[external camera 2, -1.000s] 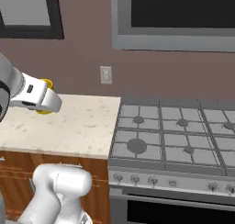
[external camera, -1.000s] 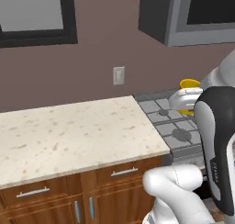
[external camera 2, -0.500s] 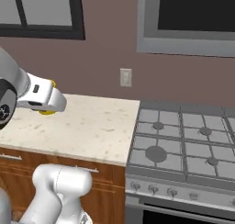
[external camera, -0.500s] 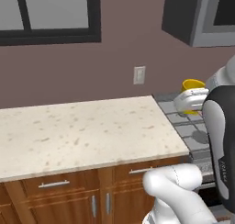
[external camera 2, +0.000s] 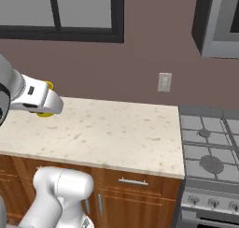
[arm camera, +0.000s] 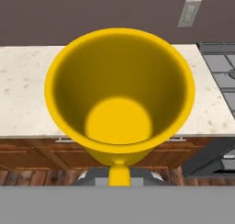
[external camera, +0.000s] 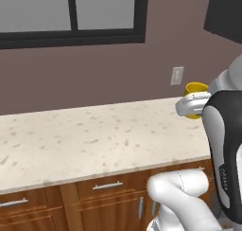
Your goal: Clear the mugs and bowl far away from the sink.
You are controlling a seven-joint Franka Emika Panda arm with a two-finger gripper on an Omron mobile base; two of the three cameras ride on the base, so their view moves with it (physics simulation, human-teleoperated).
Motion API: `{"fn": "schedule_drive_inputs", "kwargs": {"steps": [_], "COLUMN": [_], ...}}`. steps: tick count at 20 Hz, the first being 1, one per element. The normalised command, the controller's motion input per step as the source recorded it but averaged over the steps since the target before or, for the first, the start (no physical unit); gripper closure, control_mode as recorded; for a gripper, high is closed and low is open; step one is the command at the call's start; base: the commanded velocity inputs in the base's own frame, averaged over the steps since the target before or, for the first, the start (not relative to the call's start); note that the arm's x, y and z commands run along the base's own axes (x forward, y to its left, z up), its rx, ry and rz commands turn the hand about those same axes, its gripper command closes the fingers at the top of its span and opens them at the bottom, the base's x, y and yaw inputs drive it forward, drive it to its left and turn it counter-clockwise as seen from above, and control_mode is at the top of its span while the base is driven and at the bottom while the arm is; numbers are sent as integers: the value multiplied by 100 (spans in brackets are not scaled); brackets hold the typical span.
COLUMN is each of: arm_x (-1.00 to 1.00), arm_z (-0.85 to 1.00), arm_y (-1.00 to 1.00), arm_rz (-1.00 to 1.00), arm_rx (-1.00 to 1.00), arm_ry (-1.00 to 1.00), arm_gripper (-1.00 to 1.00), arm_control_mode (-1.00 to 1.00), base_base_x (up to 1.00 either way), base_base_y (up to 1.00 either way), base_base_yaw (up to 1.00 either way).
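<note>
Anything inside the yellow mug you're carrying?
The bright yellow mug looks empty: bare yellow walls and floor. The gripper is shut on its handle, which hides the fingertips.

Here's a long speckled cream countertop (external camera: 94, 135) running across the room, sitting on warm brown wooden cabinets (external camera 2: 140, 189) with slim silver drawer handles (external camera: 107, 185). Behind it, a plain mauve-brown wall (external camera: 118, 74), and up high a window (external camera: 71, 12) in a heavy black frame, grey panes split by a dark vertical bar. A white wall outlet (external camera 2: 164, 82) sits on the wall just above the counter's far edge. Off to the right, a steel gas stove (external camera 2: 210, 152) butts against the counter's end, grates and burners showing, knobs along its front. Above it, the grey underside of a dark-framed wall-mounted unit (external camera 2: 219, 26). Down low in the hand view, wood plank flooring (arm camera: 27, 177).
</note>
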Motion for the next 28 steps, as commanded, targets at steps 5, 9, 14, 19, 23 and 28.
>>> {"fn": "schedule_drive_inputs", "kwargs": {"steps": [5, 9, 14, 19, 23, 28], "arm_x": [0, 0, 0, 0, 17, 65], "arm_z": [0, 0, 0, 0, -14, -60], "arm_y": [0, 0, 0, 0, 4, 20], "arm_rz": [0, 0, 0, 0, 6, 10], "arm_rx": [0, 0, 0, 0, 4, 6], "arm_ry": [0, 0, 0, 0, 0, 0], "arm_gripper": [100, 100, 100, 100, 100, 100], "arm_control_mode": [100, 100, 100, 100, -100, -100], "base_base_x": [85, 78, 58, 53, 45, 0], "base_base_y": [23, 15, 3, 2, 4, 0], "base_base_yaw": [-4, -1, 18, 34, 21, 0]}}
